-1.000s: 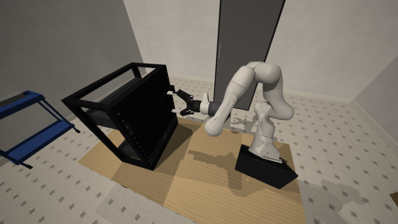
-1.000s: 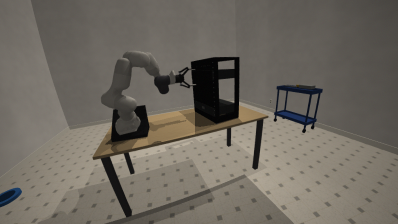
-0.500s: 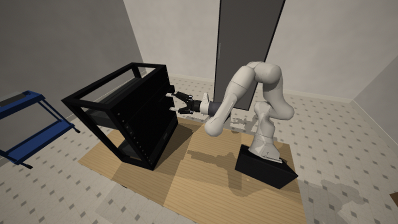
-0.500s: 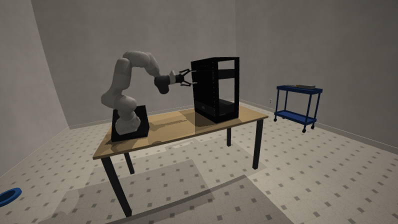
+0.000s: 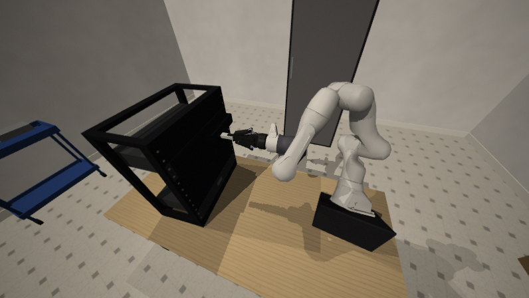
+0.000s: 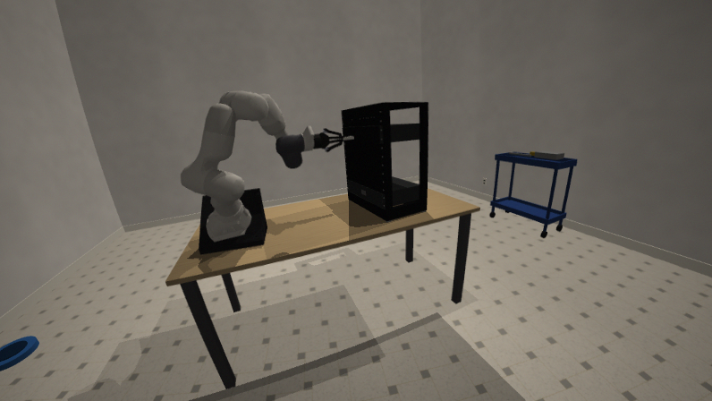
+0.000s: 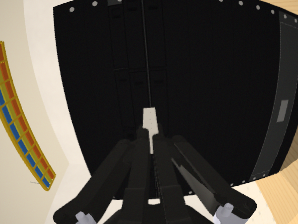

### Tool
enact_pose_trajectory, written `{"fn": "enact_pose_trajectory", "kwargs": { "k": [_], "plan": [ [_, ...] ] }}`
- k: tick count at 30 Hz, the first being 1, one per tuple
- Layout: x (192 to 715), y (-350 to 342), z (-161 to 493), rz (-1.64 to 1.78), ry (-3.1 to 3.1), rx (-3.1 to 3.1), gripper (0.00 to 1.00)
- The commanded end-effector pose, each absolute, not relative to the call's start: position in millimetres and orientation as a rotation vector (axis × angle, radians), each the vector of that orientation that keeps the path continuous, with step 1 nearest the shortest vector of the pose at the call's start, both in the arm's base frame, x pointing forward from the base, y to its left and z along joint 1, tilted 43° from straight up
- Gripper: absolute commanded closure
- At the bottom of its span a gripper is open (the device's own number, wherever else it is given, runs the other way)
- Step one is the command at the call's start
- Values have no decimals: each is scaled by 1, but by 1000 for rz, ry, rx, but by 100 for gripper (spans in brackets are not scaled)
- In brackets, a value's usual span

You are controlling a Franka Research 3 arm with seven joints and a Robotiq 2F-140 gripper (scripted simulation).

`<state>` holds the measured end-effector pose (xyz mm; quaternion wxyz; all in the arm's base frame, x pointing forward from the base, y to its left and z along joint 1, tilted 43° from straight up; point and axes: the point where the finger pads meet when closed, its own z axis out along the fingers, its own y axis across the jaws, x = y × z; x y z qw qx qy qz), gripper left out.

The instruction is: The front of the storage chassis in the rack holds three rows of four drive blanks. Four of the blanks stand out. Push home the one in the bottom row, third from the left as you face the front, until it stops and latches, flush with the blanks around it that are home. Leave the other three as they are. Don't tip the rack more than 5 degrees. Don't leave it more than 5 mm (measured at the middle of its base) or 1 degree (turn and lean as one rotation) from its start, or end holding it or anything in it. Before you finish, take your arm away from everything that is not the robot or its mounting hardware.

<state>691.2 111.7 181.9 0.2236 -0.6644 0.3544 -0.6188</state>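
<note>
Black open-frame rack (image 5: 163,148) sits on the wooden counter (image 6: 318,229), with the blue wheeled cart (image 6: 531,186) well off to the side. The black gripper (image 5: 226,136) has its pale-tipped fingers pressed together on nothing, near the rack's dark front. Only the wrist view faces that front, and it's too dark to pick out the drive blanks.
</note>
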Motion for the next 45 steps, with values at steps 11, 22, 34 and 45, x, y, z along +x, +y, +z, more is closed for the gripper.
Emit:
{"fn": "enact_pose_trajectory", "kwargs": {
  "k": [11,22,34,45],
  "plan": [
    [692,111,181,-1711,976,-1840,100],
    [671,102,180,-1711,976,-1840,100],
    [692,94,175,-1711,976,-1840,100],
    [700,93,174,-1711,976,-1840,100]
  ]
}}
